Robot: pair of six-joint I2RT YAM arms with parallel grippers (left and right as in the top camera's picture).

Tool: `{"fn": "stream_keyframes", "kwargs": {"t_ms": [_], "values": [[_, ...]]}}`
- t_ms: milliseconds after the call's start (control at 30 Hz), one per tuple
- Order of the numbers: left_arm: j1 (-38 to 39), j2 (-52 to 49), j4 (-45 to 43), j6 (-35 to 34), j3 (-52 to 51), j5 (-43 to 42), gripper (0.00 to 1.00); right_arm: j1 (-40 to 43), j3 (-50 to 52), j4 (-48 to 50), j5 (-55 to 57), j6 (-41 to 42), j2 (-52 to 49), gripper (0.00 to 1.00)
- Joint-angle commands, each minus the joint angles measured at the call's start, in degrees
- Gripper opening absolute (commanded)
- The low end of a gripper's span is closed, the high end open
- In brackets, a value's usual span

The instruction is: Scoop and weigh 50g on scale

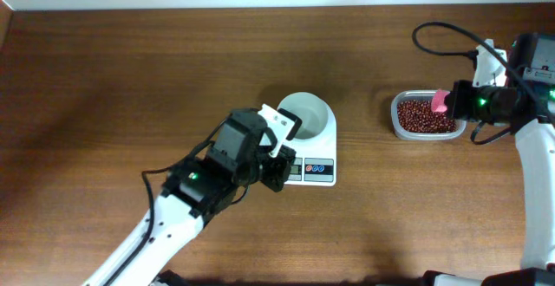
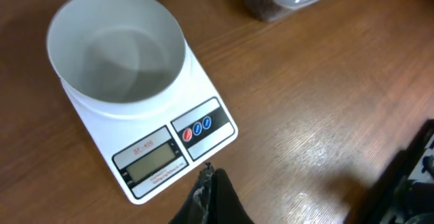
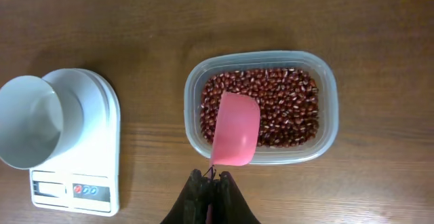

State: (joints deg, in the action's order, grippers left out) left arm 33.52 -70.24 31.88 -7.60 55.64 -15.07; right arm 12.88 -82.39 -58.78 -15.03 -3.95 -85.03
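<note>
Item, left gripper: fingers pressed together, grasping nothing, tips hovering just short of the front edge of the scale. The red and blue buttons lay directly ahead of the tips, and the white bowl sat farther ahead on the platform, empty. A closed tip likely served as a single point for pressing a button, to switch on or zero the scale; contact could not be told, and the display showed no legible figure. Item, right gripper: clenched on the handle of the pink scoop, which reached straight ahead from the fingertips with its cup poised over the near part of the clear tub. The beans lay wholly in that tub, just beyond and beneath the scoop, none yet seen in the bowl. The scale stood well apart to this gripper's left on the wooden table. Judged: the scoop waited there, ready to dip once the scale was set.
</note>
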Motion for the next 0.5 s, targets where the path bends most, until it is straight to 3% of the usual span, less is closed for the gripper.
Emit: {"fn": "stream_keyframes", "kwargs": {"t_ms": [0, 200, 233, 267, 300, 367, 467], "values": [[-0.22, -2.45, -0.31, 0.11, -0.11, -1.05, 0.0, 0.26, -0.76, 0.15, 1.11, -1.75, 0.28, 0.04], [4.42, -10.56, -2.91, 0.17, -0.09, 0.94, 0.0, 0.26, -0.76, 0.17, 1.18, -1.73, 0.26, 0.04], [5.09, -11.15, -2.91, 0.15, -0.09, 0.94, 0.09, 0.26, -0.76, 0.39, 2.1, -1.88, 0.26, 0.04], [5.18, -11.19, -2.91, 0.15, -0.09, 0.94, 0.66, 0.26, -0.74, 0.76, 2.91, -2.82, 0.22, 0.04], [5.18, -11.19, -2.91, 0.15, -0.09, 0.92, 0.98, 0.26, -0.74, 0.94, 2.82, -5.03, 0.13, 0.04], [5.18, -11.19, -2.89, 0.13, -0.09, 0.94, 0.99, 0.26, -0.66, 1.14, 2.84, -10.05, -0.59, 0.04], [5.18, -11.19, -2.86, 0.13, -0.09, 0.94, 1.0, 0.28, -0.66, 1.18, 3.98, -10.93, -2.91, 0.04]]}}
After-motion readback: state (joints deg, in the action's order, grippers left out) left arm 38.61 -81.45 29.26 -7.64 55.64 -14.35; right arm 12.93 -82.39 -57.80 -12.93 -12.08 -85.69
